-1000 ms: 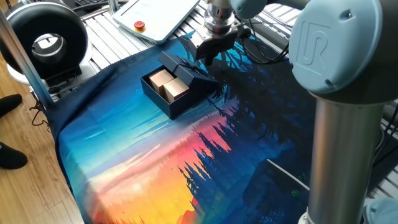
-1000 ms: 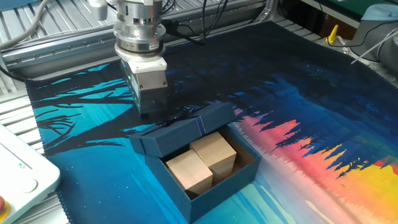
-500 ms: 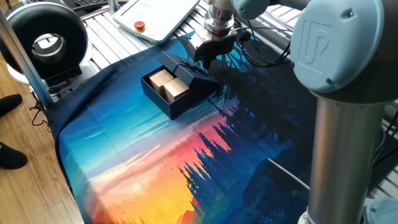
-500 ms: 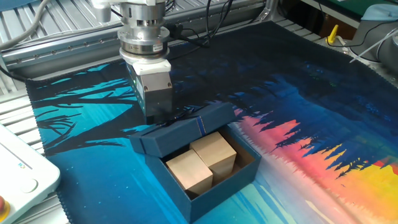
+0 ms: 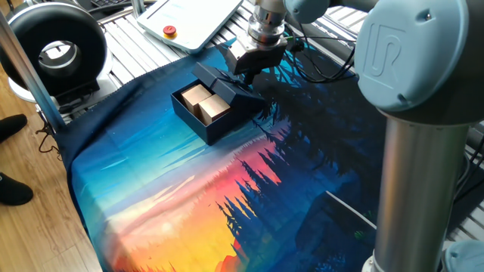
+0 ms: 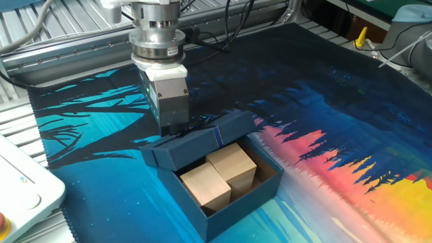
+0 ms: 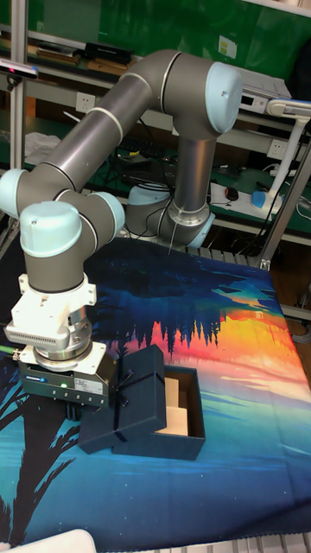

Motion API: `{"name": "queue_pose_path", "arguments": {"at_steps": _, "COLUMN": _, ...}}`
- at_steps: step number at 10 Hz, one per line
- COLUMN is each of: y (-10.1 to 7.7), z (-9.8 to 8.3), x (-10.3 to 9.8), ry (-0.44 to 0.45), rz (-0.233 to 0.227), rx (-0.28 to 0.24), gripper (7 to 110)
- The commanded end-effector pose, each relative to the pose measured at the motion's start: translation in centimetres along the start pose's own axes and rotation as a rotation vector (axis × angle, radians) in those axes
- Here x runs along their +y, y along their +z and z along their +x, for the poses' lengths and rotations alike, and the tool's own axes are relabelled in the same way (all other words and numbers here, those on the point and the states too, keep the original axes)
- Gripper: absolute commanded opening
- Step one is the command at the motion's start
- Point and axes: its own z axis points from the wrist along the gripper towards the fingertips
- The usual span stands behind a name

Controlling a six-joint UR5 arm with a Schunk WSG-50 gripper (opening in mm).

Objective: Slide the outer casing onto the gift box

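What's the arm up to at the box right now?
The gripper sits low at the far edge of the outer casing, the navy cover with the ribbon bow. The casing lies only partway over the gift box, so both tan blocks inside are exposed. The fingers are nearly shut. The cover is not yet slid fully on.

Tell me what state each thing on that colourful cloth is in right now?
outer casing: partly over the gift box, covering its far end.
gift box: mostly uncovered.
two tan blocks: inside the box, side by side.
hand: low at the casing's far edge; fingers nearly shut.
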Motion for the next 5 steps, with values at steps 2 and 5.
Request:
{"name": "queue_pose_path", "arguments": {"at_steps": 2, "y": -0.03, "z": -0.1, "x": 0.62, "ry": 0.009, "rz": -0.031, "rx": 0.001, "gripper": 7}}
{"name": "queue_pose_path", "arguments": {"at_steps": 5, "y": 0.06, "z": 0.05, "x": 1.46, "ry": 0.02, "rz": -0.063, "rx": 0.009, "gripper": 7}}
